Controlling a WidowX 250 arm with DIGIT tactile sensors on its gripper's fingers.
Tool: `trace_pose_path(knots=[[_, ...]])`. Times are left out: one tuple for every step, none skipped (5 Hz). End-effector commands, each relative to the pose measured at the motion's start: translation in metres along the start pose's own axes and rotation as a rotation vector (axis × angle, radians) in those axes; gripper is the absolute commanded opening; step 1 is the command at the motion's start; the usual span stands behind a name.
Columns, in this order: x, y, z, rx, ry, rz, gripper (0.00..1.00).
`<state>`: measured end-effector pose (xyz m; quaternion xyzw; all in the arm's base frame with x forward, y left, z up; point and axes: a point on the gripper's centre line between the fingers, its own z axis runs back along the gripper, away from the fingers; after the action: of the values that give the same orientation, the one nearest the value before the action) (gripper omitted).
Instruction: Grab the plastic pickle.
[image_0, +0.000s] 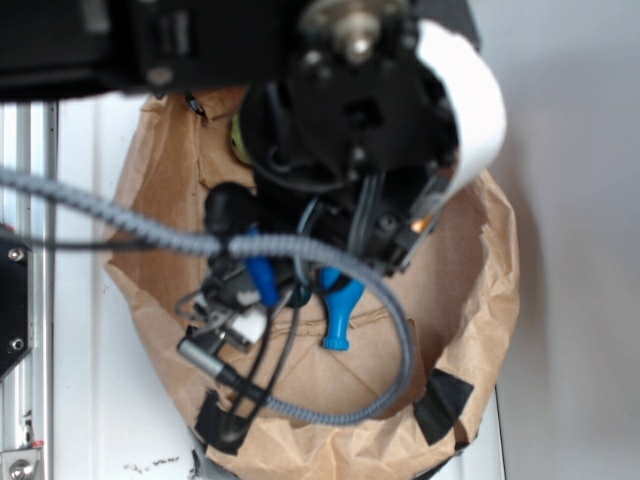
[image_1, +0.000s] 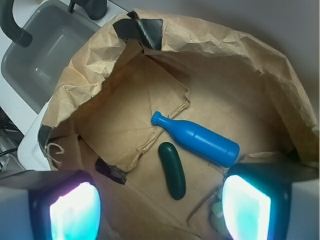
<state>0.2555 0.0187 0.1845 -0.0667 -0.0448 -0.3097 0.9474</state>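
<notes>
In the wrist view the plastic pickle (image_1: 172, 170), dark green and glossy, lies on the floor of a brown paper bag (image_1: 240, 55). It rests just below a blue plastic bottle (image_1: 197, 140), close to it. My gripper (image_1: 160, 215) hangs above the bag floor, open, with nothing between its fingers. The left finger (image_1: 72, 210) and right finger (image_1: 247, 207) glow at the bottom corners, and the pickle's lower end sits between them, nearer the right one. In the exterior view the arm covers the pickle; only the bottle (image_0: 340, 308) shows.
The bag's crumpled walls (image_0: 490, 290) rise around the gripper on all sides, patched with black tape (image_1: 142, 31). A light-green soft thing (image_1: 216, 212) peeks out beside the right finger. A grey sink basin (image_1: 45, 55) lies outside the bag at upper left.
</notes>
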Motion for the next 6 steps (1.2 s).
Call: trace_pose_path(knots=[[0.004,-0.004,0.008,0.021,-0.024,-0.006,1.00],[0.004,-0.004,0.008,0.021,-0.024,-0.006,1.00],[-0.006,0.005,-0.032,0.079,-0.021,-0.015,1.00],[-0.014,0.005,-0.050,0.090,-0.038,-0.043,1.00],[-0.019,0.012,-0.069,0.101,-0.038,-0.052,1.00],[-0.017,0.020,-0.088,0.099,-0.015,-0.040,1.00]])
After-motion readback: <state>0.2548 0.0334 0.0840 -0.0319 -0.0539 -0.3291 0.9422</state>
